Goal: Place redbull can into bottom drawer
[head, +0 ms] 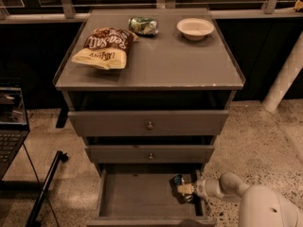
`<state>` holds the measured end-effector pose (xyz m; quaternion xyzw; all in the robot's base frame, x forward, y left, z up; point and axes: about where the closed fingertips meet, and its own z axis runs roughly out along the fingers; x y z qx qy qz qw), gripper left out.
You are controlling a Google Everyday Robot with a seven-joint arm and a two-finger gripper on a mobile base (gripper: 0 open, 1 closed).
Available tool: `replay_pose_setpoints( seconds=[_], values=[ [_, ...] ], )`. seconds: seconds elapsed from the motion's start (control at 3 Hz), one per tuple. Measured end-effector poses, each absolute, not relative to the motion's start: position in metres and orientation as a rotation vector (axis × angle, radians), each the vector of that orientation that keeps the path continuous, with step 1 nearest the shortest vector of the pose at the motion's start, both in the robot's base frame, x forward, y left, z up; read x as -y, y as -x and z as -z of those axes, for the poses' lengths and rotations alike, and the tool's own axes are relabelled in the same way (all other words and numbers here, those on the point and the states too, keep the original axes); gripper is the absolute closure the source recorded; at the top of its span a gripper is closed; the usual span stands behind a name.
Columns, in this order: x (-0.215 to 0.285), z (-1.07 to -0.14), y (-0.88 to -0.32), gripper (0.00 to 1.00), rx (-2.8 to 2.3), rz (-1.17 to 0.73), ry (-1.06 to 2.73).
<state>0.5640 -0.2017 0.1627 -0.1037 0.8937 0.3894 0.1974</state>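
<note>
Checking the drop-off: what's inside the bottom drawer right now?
The can is at the bottom drawer's right side, with the gripper over it. The back of the drawer is hidden under the drawer above.

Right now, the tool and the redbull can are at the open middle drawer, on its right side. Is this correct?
Not quite. In the camera view, the tool and the redbull can are at the open bottom drawer, on its right side.
</note>
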Motion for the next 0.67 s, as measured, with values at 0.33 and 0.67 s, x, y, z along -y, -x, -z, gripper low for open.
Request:
replay_pose_setpoints(
  seconds=[0.33,0.67],
  values=[
    [0.2016,-0.1627,-0.5640,0.59,-2.502,-1.090,0.290],
    [0.2013,-0.1627,-0.5639,0.36,-2.501,-1.091,0.291]
  ],
)
